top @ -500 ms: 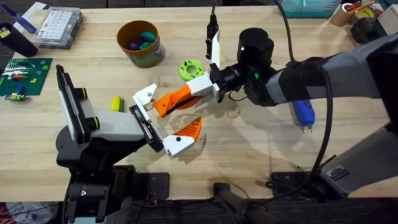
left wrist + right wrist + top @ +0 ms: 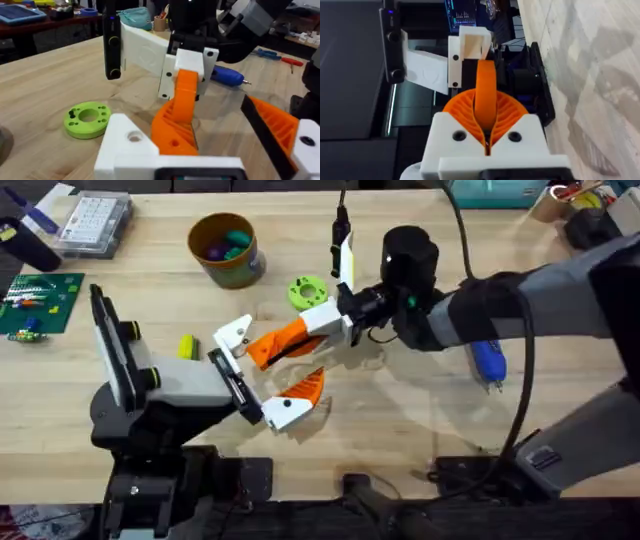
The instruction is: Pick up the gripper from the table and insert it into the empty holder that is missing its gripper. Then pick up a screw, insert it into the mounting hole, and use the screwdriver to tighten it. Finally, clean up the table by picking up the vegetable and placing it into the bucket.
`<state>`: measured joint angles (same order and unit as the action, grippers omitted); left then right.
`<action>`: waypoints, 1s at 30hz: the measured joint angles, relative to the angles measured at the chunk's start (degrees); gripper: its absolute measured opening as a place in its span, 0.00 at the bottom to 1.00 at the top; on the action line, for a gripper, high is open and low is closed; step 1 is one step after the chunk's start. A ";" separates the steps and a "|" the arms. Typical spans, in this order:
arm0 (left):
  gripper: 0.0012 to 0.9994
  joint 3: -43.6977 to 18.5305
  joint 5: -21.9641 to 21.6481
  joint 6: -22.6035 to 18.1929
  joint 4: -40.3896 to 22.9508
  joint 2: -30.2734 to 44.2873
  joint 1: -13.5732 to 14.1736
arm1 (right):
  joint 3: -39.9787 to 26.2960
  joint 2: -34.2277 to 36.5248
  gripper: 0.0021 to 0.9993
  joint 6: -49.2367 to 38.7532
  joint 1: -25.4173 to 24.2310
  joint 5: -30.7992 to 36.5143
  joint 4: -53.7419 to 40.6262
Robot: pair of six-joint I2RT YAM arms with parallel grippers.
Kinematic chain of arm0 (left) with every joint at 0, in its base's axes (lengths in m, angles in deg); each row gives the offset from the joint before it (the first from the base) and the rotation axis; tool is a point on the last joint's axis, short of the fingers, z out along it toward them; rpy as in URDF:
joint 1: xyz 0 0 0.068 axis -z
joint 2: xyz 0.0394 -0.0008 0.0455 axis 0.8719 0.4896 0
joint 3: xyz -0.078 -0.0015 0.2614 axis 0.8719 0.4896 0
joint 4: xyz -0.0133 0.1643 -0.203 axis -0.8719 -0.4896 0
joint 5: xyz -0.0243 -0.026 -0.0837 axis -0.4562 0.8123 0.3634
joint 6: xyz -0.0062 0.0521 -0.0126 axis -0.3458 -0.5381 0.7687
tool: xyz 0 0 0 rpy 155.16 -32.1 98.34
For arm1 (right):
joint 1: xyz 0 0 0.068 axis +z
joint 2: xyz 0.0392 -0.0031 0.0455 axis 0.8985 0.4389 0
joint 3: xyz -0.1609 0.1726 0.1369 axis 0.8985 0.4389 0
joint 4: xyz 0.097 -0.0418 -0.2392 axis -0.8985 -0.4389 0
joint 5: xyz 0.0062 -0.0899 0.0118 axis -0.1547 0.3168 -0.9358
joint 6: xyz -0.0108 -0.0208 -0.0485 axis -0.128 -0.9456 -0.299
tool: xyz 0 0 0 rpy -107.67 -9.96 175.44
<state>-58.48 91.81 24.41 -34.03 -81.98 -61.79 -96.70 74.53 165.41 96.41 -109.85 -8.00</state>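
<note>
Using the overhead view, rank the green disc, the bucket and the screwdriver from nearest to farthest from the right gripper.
From the right gripper:
1. Green disc, just beyond it, on the table.
2. Bucket, farther off toward the far left.
3. Screwdriver, out to the right, partly hidden by the arm.

Pale wooden table (image 2: 420, 430), cluttered dark workbench (image 2: 30, 25) in the room behind.

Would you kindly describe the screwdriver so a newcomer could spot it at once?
Start at the right arm's gripper mid-table, then look toward the table's right edge. There lies the screwdriver, stubby, with a bright blue handle.
</note>
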 joint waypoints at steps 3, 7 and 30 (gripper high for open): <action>0.99 0.00 0.00 0.00 0.00 0.02 0.00 | 0.10 0.00 0.02 0.26 0.00 -0.02 2.23; 0.99 -0.05 -0.02 -0.14 0.00 0.00 0.00 | 0.23 0.13 0.02 3.58 0.00 -0.14 11.96; 0.99 -0.11 0.88 -0.42 -0.26 0.02 0.00 | 0.44 0.61 0.02 6.47 0.00 1.45 11.27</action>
<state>-58.59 92.68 24.00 -34.30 -81.96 -61.79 -96.26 75.15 171.89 96.41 -108.39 3.27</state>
